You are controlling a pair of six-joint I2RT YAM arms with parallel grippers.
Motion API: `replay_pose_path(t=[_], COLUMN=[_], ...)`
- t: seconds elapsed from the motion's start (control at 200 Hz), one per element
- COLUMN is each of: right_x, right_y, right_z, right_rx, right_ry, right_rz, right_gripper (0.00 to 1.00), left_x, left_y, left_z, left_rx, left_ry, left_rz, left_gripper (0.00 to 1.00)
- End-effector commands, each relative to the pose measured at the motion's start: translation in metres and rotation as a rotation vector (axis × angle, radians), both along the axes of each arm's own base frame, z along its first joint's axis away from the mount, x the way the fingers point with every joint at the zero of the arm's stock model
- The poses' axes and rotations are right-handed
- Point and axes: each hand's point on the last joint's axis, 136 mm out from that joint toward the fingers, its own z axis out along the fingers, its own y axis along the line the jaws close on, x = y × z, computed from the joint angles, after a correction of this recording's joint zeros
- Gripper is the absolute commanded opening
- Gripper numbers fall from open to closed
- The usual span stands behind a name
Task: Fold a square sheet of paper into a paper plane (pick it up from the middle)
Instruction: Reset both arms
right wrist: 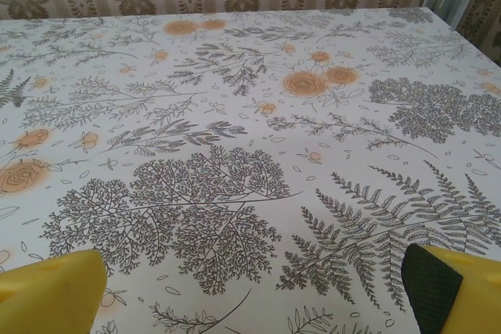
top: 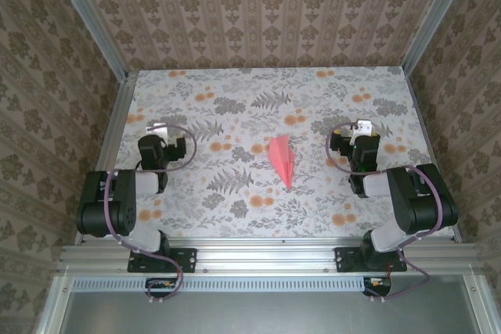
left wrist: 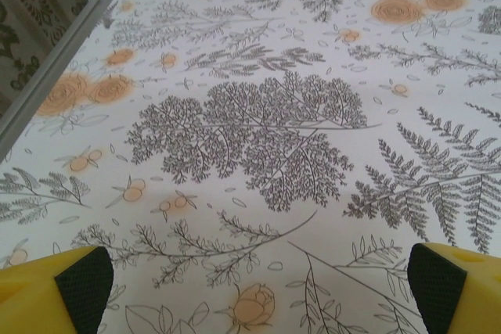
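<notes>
Sitting wide open near their bases, left gripper [left wrist: 250, 283] and right gripper [right wrist: 254, 283] hold nothing. Paper plane [top: 283, 160] lies flat between them, well apart from each, nose pointing nearward. Folding looks complete; next move probably needs no grasp

table [top: 235, 99] was covered with a white cloth printed in grey ferns, leafy sprays and orange flowers. walls [top: 258, 5] on three sides carried beige-brown damask wallpaper in vertical bands. aluminium posts [top: 88, 17] rose from the back corners, and side strips of the same metal edged the cloth. an aluminium rail [top: 266, 254] crossed the near edge, with a grey panel [top: 258, 314] below it. lighting was even and soft.
</notes>
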Motion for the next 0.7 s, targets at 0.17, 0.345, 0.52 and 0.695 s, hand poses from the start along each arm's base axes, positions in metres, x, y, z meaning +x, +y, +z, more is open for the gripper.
replay_pose_path(t=[0.17, 0.345, 0.52, 0.695], right_x=[0.0044, 0.0043, 0.0042, 0.0044], right_y=[-0.0018, -0.0008, -0.0009, -0.0010], right_z=[0.0110, 0.0109, 0.0107, 0.0111], right_rx=[0.002, -0.001, -0.001, 0.000], right_ry=[-0.045, -0.044, -0.044, -0.045], right_rz=[-0.019, -0.014, -0.015, -0.016], right_gripper=[1.00, 1.00, 1.00, 1.00], left_x=[0.0056, 0.0058, 0.0063, 0.0063], left_y=[-0.0015, -0.0018, -0.0016, -0.0023], left_z=[0.0155, 0.0156, 0.0157, 0.0159], left_rx=[0.029, 0.027, 0.025, 0.022], left_ry=[-0.062, -0.062, -0.060, -0.061], left_rz=[-0.010, -0.013, -0.014, -0.018], left_gripper=[1.00, 1.00, 1.00, 1.00])
